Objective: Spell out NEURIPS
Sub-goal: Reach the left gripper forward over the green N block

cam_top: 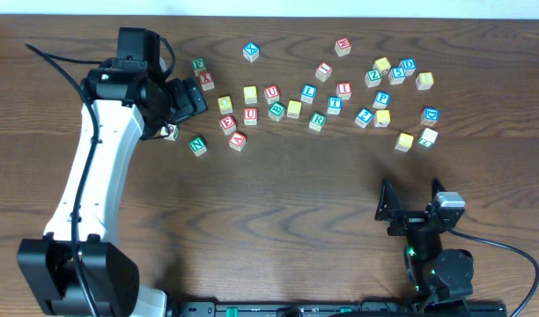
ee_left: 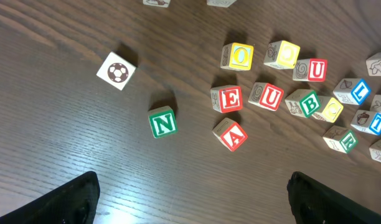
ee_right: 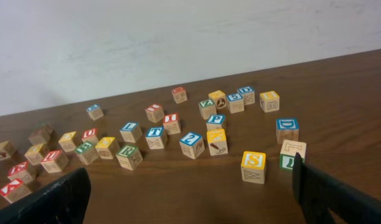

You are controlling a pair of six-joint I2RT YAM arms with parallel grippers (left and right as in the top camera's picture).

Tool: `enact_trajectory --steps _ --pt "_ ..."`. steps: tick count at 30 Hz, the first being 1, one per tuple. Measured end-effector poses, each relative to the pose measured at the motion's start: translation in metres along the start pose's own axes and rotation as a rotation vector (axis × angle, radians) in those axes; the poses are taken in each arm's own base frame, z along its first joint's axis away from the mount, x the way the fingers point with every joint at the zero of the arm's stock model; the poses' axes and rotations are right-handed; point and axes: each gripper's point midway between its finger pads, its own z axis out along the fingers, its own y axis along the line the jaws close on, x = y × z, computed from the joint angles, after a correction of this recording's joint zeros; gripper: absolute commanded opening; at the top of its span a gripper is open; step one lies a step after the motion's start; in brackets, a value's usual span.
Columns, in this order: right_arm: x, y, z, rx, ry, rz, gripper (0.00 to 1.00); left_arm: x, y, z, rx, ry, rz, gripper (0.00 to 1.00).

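On the table [cam_top: 278, 202]: we see small letter cubes strewn over the far half of the dark wood, with no word lined up.
Left gripper [ee_left: 192, 182]: we see its jaws spread wide with nothing in them, hovering over the left end of the scatter, bare wood between its fingers [ee_left: 72, 199].
Green N [ee_left: 162, 122]: face up at the near left edge of the scatter, touching no other cube and closest to the left gripper.
Red E [ee_left: 230, 98]: behind and to the right of the N, just beside the red U [ee_left: 271, 97].
Red A [ee_left: 233, 134]: just in front of the E.
Ball cube [ee_left: 117, 71]: alone, behind and left of the N.
Green R [cam_top: 317, 121]: mid-scatter, well right of the U.
Red I [cam_top: 343, 89]: we read it behind and right of the R.
Blue P [cam_top: 381, 99]: in the right-hand cluster.
Yellow S [ee_right: 253, 167]: at the near edge of the right cluster, well apart from the N.
Right gripper [ee_right: 190, 180]: we see its jaws wide and empty, at the near right of the table, apart from every cube.
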Motion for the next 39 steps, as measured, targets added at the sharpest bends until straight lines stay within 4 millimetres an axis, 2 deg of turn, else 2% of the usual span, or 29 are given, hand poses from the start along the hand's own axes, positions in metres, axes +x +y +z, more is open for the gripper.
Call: enact_trajectory --steps 7,14,23,30,39 --pt "0.0 0.0 0.0 0.0 0.0 0.0 0.99 0.002 0.004 0.001 -0.022 0.007 -0.002 0.91" --pt "0.0 0.0 0.0 0.0 0.0 0.0 0.99 0.007 0.017 0.006 -0.086 0.02 -0.027 0.91" --pt "0.0 0.0 0.0 0.0 0.0 0.0 0.99 0.021 0.034 0.054 -0.174 0.142 -0.069 0.91" --pt "0.0 0.0 0.0 0.0 0.0 0.0 0.99 0.029 0.043 0.083 -0.219 0.21 -0.115 0.89" --pt "0.0 0.0 0.0 0.0 0.0 0.0 0.99 0.03 0.045 0.095 -0.231 0.22 -0.153 0.9"
